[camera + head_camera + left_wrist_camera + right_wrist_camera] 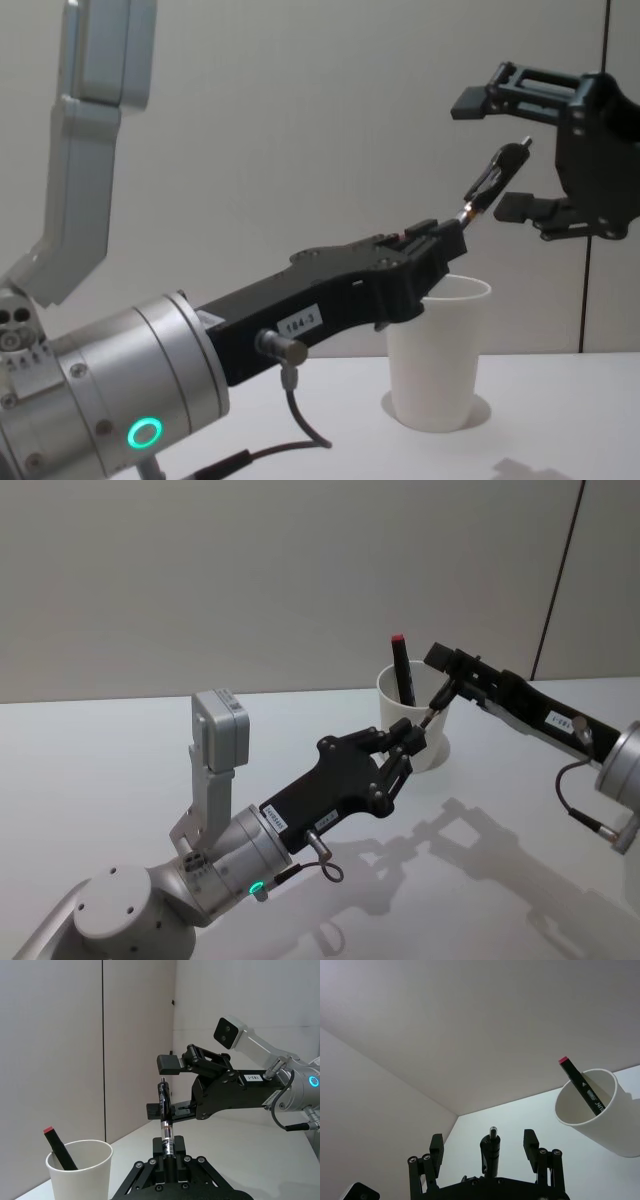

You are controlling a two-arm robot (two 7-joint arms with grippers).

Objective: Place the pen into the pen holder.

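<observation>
The pen (165, 1122) is clamped at its lower end between the closed fingers of the left gripper (169, 1154), which holds it in the air just beside and above the pen holder (413, 727), not yet inside it. The white cup stands upright on the table (120, 760) and holds a black marker with a red end (402, 670) leaning against its wall. The right gripper (520, 155) hangs in the air to the right of the cup, its fingers spread around the pen's upper tip without touching it.
</observation>
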